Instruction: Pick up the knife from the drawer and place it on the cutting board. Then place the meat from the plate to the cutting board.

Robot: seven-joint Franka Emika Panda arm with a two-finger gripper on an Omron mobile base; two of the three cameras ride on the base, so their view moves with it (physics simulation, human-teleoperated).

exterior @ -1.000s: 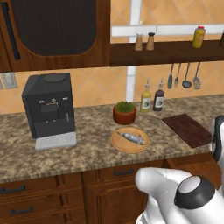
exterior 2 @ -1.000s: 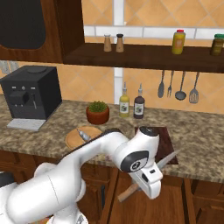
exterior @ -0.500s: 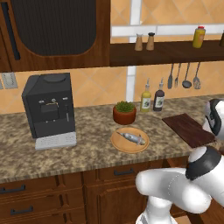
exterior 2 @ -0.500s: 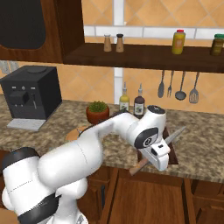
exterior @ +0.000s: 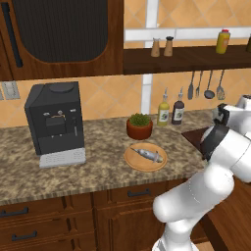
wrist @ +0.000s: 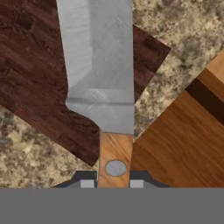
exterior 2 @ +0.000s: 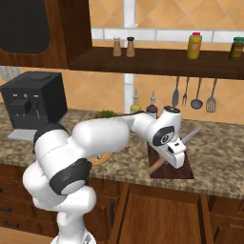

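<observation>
Over cutting board hand grips knife; left base view shows meat

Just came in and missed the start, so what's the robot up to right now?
The gripper is shut on the knife, holding it by its wooden handle above the cutting board, blade pointing out over the board's far side. The knife is not yet set down. The meat lies on the plate, beside the potted plant on the counter, untouched.
</observation>
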